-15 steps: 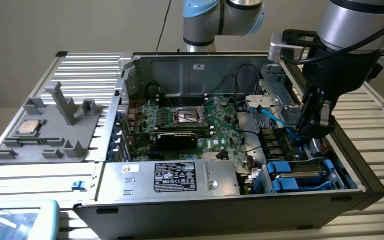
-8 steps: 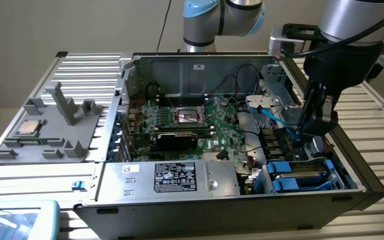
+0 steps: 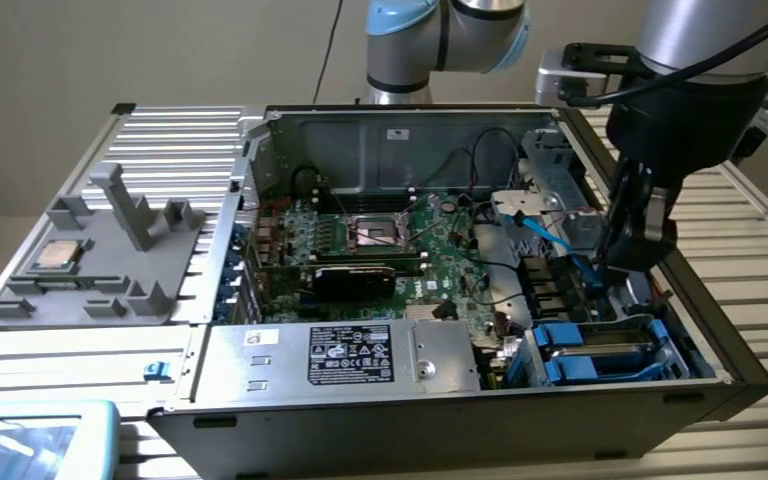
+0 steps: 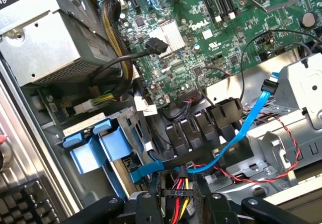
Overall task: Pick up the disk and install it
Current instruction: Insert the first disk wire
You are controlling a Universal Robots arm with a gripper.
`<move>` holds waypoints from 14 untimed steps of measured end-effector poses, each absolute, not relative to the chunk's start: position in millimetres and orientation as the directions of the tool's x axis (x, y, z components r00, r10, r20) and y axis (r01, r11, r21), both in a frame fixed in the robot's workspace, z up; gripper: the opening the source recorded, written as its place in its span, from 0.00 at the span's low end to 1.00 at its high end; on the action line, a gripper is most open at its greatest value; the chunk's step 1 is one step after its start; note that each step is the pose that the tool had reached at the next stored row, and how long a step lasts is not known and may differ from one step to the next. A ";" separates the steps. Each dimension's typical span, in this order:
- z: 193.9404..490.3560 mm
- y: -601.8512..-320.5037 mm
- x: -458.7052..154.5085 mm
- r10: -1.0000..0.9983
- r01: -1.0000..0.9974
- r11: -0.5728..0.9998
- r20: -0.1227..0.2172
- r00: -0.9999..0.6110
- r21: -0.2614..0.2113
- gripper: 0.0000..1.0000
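The disk (image 3: pixel 600 350) lies in the drive bay at the near right corner of the open computer case (image 3: pixel 704 330), its silver-grey face framed by the blue carrier (image 4: pixel 86 158). My gripper (image 3: pixel 628 262) hangs inside the case just behind that bay, close to the wall on the exterior view's right. In the wrist view my gripper (image 4: pixel 177 200) is shut on a black power connector (image 4: pixel 176 193) with red, yellow and black wires, one dark finger on each side. The disk's white label is hidden.
A loose blue data cable (image 4: pixel 251 121) runs past the gripper toward the metal cage (image 3: pixel 551 170). The motherboard (image 3: pixel 384 250) and the silver power supply box (image 3: pixel 357 355) take up the rest of the case. On the exterior view's left, a grey fixture (image 3: pixel 104 270) holds a CPU chip (image 3: pixel 57 256).
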State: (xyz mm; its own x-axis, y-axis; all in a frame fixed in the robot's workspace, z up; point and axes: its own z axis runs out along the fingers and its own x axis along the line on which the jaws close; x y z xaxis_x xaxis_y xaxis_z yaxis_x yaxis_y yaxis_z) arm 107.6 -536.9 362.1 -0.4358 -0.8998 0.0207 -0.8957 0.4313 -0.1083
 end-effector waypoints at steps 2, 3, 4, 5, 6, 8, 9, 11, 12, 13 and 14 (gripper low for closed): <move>361.2 -537.0 107.5 -0.895 -0.891 0.439 0.027 -0.445 -0.111 0.36; 360.3 -537.0 107.3 -0.893 -0.889 0.444 0.029 -0.449 -0.112 0.36; 358.9 -537.0 107.0 -0.891 -0.887 0.448 0.030 -0.454 -0.113 0.36; 357.3 -536.9 106.8 -0.889 -0.885 0.452 0.031 -0.458 -0.113 0.36; 355.4 -536.9 106.5 -0.886 -0.883 0.456 0.031 -0.462 -0.113 0.36; 351.9 -536.9 106.1 -0.882 -0.879 0.463 0.032 -0.469 -0.114 0.36; 350.7 -536.9 106.1 -0.881 -0.877 0.467 0.032 -0.473 -0.114 0.36; 348.5 -536.9 106.0 -0.876 -0.873 0.474 0.034 -0.480 -0.115 0.36; 347.7 -536.9 106.0 -0.874 -0.871 0.478 0.035 -0.484 -0.115 0.36; 347.1 -536.9 106.0 -0.872 -0.869 0.482 0.035 -0.488 -0.116 0.36; 346.7 -536.7 106.0 -0.870 -0.867 0.484 0.036 -0.491 -0.116 0.36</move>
State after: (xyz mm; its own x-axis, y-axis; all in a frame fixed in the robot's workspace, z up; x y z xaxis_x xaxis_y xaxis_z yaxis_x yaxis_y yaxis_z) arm 106.0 -536.7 346.7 -0.4909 -0.8705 0.0360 -0.8672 0.4842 -0.1162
